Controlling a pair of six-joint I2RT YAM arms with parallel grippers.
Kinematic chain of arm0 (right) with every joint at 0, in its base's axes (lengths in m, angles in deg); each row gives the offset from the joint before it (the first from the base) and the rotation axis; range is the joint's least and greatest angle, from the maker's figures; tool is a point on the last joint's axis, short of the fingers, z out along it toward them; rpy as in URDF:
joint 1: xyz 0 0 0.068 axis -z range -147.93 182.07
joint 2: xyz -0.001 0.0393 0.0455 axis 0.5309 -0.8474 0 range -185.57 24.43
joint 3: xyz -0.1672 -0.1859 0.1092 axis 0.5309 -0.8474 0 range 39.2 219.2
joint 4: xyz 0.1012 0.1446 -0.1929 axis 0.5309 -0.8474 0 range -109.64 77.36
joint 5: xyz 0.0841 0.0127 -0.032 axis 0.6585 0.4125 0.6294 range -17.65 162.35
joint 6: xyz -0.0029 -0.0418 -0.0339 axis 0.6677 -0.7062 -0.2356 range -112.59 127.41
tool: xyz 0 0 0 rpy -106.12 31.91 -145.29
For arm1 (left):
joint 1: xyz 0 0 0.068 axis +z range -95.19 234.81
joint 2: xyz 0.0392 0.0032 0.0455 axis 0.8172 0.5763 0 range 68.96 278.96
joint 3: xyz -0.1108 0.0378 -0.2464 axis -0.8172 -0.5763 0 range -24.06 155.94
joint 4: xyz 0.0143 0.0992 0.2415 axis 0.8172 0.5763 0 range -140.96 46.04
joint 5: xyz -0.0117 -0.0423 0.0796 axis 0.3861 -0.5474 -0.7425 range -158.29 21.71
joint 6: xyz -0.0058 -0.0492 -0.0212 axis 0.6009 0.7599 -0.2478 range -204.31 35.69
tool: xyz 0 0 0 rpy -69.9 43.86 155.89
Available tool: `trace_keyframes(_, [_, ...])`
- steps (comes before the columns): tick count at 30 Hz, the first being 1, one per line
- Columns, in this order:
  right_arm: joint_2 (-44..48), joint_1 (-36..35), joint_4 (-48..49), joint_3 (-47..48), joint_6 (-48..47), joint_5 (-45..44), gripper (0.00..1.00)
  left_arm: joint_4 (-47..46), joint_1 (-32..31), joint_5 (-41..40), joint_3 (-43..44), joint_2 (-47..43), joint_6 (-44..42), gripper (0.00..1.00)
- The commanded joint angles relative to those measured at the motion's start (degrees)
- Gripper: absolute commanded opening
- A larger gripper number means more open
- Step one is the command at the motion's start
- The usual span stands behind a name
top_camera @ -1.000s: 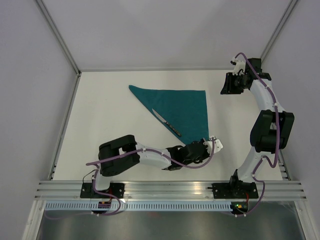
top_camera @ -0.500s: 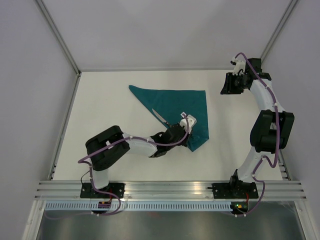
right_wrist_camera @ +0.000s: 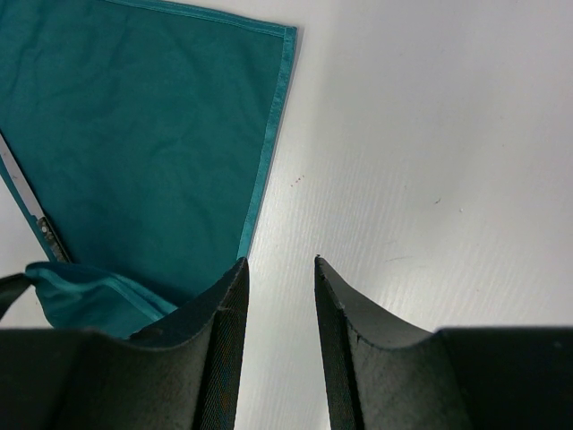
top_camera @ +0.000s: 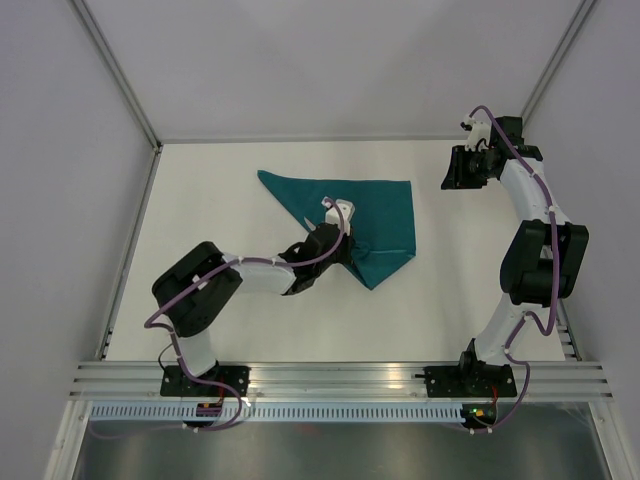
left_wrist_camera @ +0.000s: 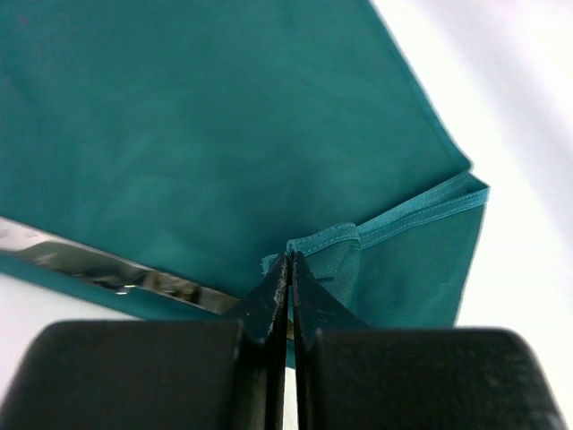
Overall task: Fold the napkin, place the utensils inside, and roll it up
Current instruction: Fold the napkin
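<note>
Napkin (top_camera: pixel 380 210) flat on the table (top_camera: pixel 220 290) as a teal triangle, near corner lifted and bent back over itself. Knife (left_wrist_camera: pixel 81 264) tucked along the long folded edge, likely so the cloth can wrap it. Lifted corner pinched in the left hand (left_wrist_camera: pixel 288 269), shut tight on the cloth, just beside the knife. Right hand (right_wrist_camera: pixel 279 269) partly open, holding nothing, off past the napkin's right corner.

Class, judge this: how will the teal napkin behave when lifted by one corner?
Probably floppy: the napkin folds over itself where the left gripper pinches its corner. Likely light: a thin fingertip pinch holds that fold up.
</note>
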Motion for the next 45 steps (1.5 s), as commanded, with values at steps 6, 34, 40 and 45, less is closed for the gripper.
trace_keyframes(6, [1.69, 0.03, 0.03, 0.81, -0.68, -0.23, 0.41, 0.51, 7.46, -1.32, 0.56, -3.64, 3.78, 0.02])
trace_keyframes(34, [1.69, -0.76, -1.37, 1.87, -1.56, -0.76, 0.41, 0.6, 16.09, 0.96, 3.99, -0.83, 4.92, 0.02])
trace_keyframes(40, [1.69, -0.85, -1.46, 1.34, -2.17, -0.94, 0.41, 0.34, 16.53, 1.06, 3.56, 0.05, 5.28, 0.02])
trace_keyframes(45, [1.6, -0.94, -1.46, 0.73, -2.53, -0.94, 0.41, -0.37, 16.7, 0.88, 2.76, 0.75, 5.89, 0.02])
